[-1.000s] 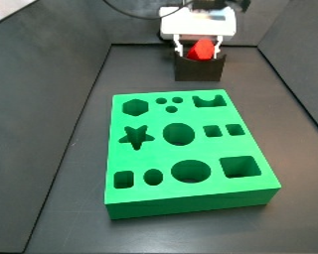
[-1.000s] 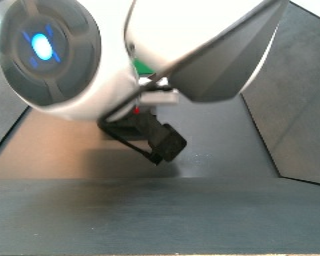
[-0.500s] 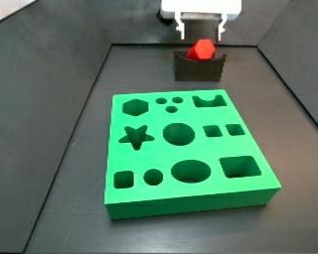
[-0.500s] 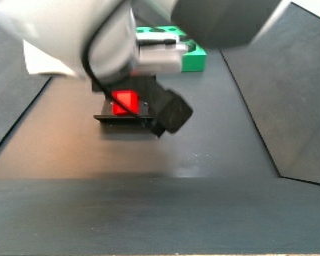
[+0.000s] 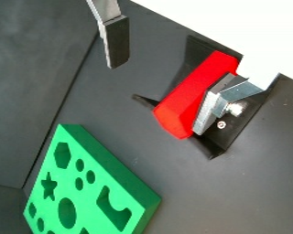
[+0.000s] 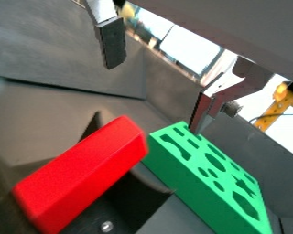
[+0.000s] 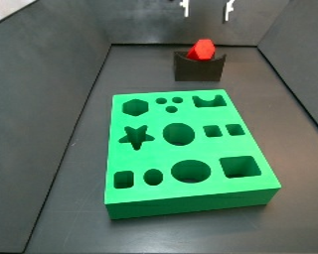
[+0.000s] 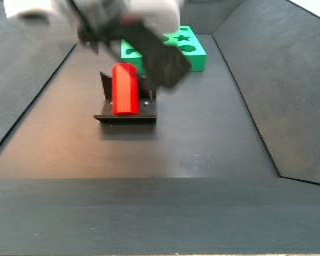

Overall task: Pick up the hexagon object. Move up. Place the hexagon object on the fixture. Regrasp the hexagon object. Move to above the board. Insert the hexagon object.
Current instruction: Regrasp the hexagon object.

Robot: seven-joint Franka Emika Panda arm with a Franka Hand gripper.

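Wrist views: gripper (image 5: 174,64) spread and empty above hexagon object (image 5: 193,93), which lies in fixture (image 5: 230,131); board (image 5: 88,190) beside.

Side views: fingertips (image 7: 187,9) at top edge, higher than a second ago; peg (image 8: 124,88) left resting below.

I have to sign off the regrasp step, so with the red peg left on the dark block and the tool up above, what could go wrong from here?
The red peg rests in the notch of the dark block, unclamped; a bump might tip it.

The tool hangs open above it. An off-centre descent could put a finger onto the peg.

A skewed regrasp could jam the peg at the green board's hexagon hole.
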